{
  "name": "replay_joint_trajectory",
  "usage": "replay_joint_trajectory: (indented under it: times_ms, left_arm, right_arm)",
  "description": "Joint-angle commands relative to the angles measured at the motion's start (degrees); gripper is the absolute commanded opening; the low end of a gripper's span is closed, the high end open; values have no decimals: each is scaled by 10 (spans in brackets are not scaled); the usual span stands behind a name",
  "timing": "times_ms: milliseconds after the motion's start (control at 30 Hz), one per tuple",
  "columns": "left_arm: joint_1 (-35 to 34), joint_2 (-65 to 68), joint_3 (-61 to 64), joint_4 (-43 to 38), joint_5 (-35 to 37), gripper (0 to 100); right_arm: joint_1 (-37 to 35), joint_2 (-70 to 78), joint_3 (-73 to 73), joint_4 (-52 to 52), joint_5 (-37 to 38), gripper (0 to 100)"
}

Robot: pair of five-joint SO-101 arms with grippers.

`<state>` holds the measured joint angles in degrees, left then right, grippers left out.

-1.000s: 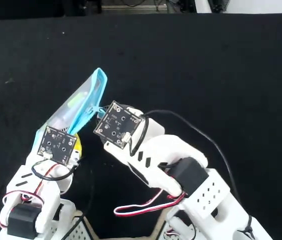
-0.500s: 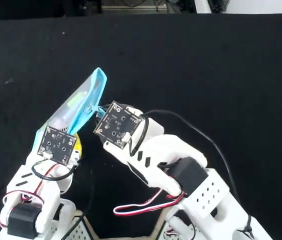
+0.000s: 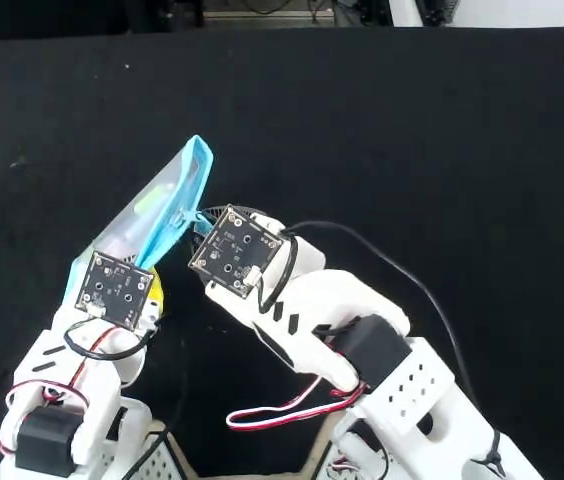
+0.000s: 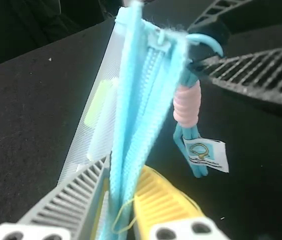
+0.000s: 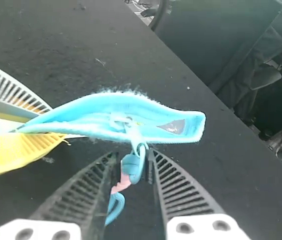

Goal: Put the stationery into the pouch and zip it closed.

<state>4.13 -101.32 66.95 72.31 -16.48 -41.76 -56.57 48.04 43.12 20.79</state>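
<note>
- My left tool [image 4: 123,170] is clamped on the near end of the pouch [image 4: 131,100], with the pale blue zip band pinched between the grey finger and the yellow finger [image 4: 163,200]
- From that grip the pouch runs straight away from the left tool, standing on edge with the zip band on top and the clear side facing away from the right tool
- Through the clear side I can see a yellow-green item [image 4: 98,105] inside the pouch, about halfway along from the left tool's grip; something pale lies next to it, but I can't tell what it is
- The right tool [image 5: 132,155] sits short of the far end of the pouch, just beside the zip band, and its fingers are drawn narrow
- The blue pull cord [image 5: 133,167] hangs from the zip slider [image 5: 126,122], and its loop is nipped between the right tool's fingertips
- The slider sits far along the band from the left tool; the teeth between that grip and the slider look meshed
- Past the slider, on the side away from the left tool, a short dark gap shows in the mouth of the pouch
- Below the right tool's grip the cord carries a pink bead [image 4: 187,102], and a white tag [image 4: 206,155] dangles at the cord's end
- In the high view both tools are close together over the black worktop [image 3: 412,130], with the pouch angled up and away from the left one
</note>
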Motion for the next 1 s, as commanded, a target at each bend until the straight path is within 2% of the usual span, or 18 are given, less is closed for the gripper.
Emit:
replay_joint_trajectory:
  times_ms: [0,733,967]
  left_arm:
    - [1,4,11,7,0,30]
    - [1,4,11,7,0,30]
    - [1,4,11,7,0,30]
  right_arm:
    - [29,-7,0,-11,4,87]
    - [0,-10,27,-13,3,88]
    - [-2,-7,29,-53,-16,86]
